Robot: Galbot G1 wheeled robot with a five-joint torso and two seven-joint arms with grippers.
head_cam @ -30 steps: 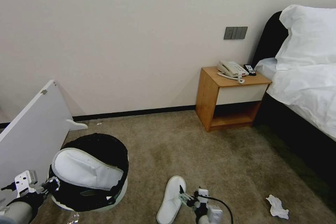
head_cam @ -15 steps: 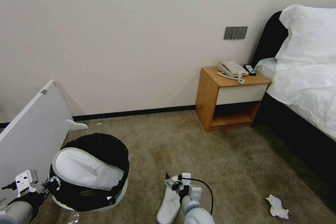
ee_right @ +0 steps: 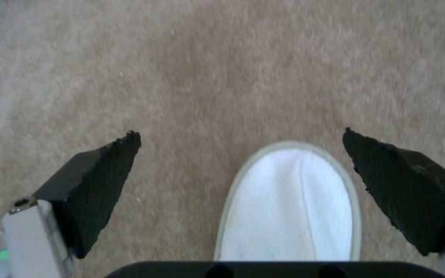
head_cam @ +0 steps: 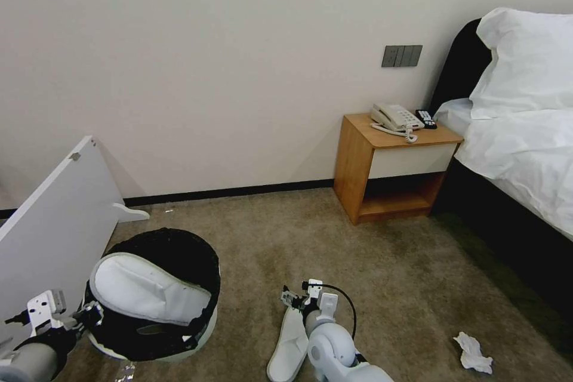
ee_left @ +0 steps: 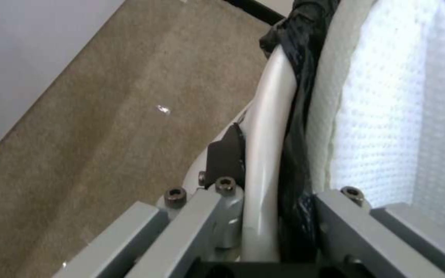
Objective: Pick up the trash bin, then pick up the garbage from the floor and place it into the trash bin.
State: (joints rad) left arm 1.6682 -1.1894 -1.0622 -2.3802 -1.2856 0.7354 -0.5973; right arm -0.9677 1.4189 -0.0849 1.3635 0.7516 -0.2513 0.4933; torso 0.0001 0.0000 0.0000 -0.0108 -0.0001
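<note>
1. Down low at the left, the left gripper (head_cam: 89,314) is clamped on the rim of the bin (head_cam: 200,325); the left wrist view shows its fingers (ee_left: 222,154) pinching the white wall and the black bag (ee_left: 297,96) folded over it.
2. Across the bin's mouth lies one white slipper (head_cam: 146,289), sole up, resting on the bag-covered rim, pressed close to the gripped edge in the left wrist view (ee_left: 387,116).
3. Over on the carpet (head_cam: 370,262), the second slipper (head_cam: 290,343) lies flat just right of the bin, apart from it, toe pointing toward the wall.
4. Right above that toe hangs the right gripper (head_cam: 296,300), arm coming in from the bottom edge.
5. From the right wrist view, its black fingertips (ee_right: 104,173) stand wide apart, nothing between them but carpet and the rounded slipper toe (ee_right: 292,204); the toe sits nearer one pad than the other, and neither pad touches it.
6. Farther right, a crumpled white tissue (head_cam: 473,353) lies alone on the carpet, well apart from the slipper.
7. Behind, a wooden nightstand (head_cam: 391,167) stands against the wall with a phone (head_cam: 394,117) on top, beside the bed (head_cam: 525,149).
8. At far left, a white board (head_cam: 54,221) leans close by the bin.
</note>
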